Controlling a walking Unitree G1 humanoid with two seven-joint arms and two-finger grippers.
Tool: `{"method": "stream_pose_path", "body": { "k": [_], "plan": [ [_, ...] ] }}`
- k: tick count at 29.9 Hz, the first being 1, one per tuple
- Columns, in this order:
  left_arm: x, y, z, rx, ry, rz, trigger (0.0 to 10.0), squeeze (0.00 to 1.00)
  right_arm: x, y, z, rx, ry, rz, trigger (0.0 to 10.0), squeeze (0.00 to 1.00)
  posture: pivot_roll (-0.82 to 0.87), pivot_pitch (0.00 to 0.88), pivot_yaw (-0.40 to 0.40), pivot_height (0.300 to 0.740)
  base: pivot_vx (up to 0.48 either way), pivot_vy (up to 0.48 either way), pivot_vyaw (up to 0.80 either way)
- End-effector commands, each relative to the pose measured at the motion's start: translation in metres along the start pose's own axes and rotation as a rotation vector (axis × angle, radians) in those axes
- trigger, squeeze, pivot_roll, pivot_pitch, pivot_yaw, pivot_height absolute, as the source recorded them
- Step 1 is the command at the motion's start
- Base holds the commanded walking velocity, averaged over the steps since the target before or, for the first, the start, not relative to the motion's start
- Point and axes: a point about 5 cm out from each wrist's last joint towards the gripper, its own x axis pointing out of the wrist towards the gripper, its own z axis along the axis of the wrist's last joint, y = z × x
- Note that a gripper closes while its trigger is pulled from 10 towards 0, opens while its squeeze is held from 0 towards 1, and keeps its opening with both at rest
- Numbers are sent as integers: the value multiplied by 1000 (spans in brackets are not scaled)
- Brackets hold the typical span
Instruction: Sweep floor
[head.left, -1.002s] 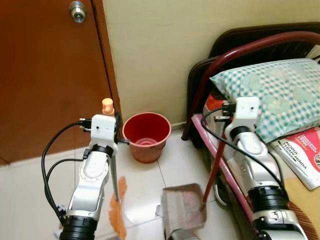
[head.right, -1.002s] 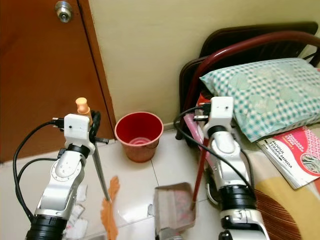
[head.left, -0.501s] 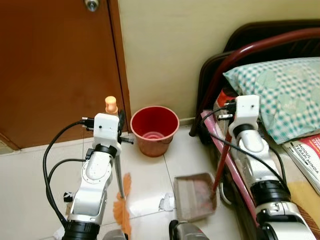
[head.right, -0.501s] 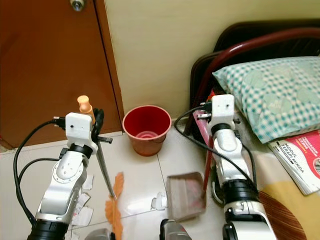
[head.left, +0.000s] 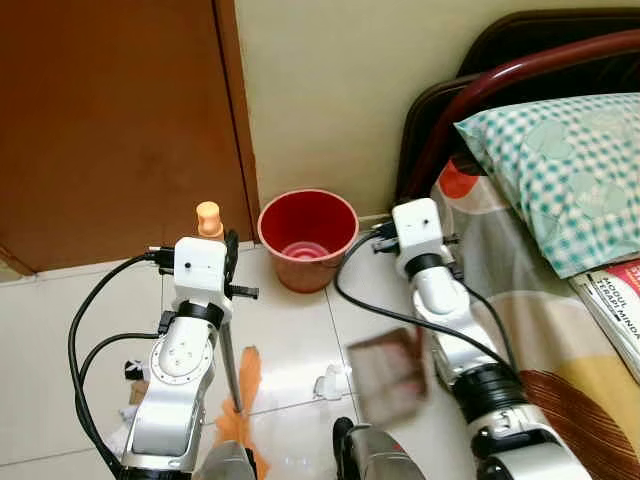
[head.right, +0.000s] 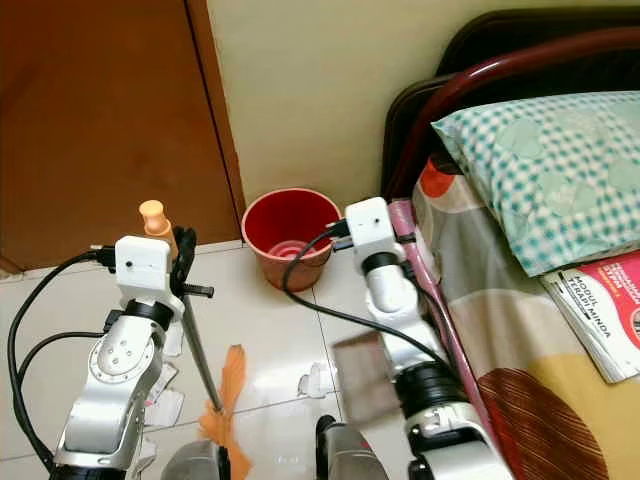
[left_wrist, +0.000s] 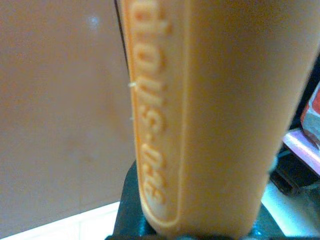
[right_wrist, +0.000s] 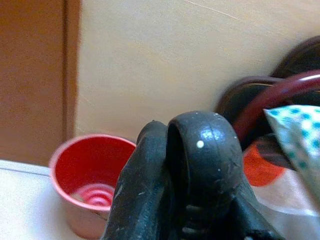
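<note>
At the far left stands the brown door (head.left: 120, 130), with white tile floor (head.left: 60, 330) running from its foot. The left tool (head.left: 222, 268) is clenched on the orange broom handle (head.left: 209, 217), whose embossed grip sits close against the lens in the left wrist view; gripping it near the top keeps the shaft upright so the orange bristles (head.left: 243, 400) rest on the tiles, where bits of crumpled paper litter (head.left: 329, 382) lie just beside them and more scraps sit by the left arm. Against the wall, in the corner between door and bed, stands the red bucket (head.left: 307, 237), open-mouthed, probably there to take the sweepings. Right of it the right tool (head.right: 352, 228) seems to be grasping the dustpan's long handle, though the fingers' closure cannot be told for certain; the dustpan (head.left: 388, 372) is blurred and looks lifted off the floor. On the bed (head.left: 560, 300) at the right lie a checked pillow (head.left: 560, 160) and a red booklet (head.left: 620, 300).
</note>
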Motion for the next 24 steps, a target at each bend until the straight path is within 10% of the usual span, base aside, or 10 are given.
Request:
{"method": "stream_pose_path", "body": {
  "k": [1,11,24],
  "plan": [
    [-3,1,-5,17,43,8,10000,0,2,-1,11,12,-55,4,10000,0,98,243,-33,740,0,0,0],
    [-1,5,-5,37,45,48,10000,0,4,-3,13,174,-39,-26,10000,0,89,233,-37,740,0,0,0],
    [11,25,12,122,-55,187,10000,0,14,-42,21,169,-77,-133,10000,0,73,205,-38,740,0,0,0]
  ]
}}
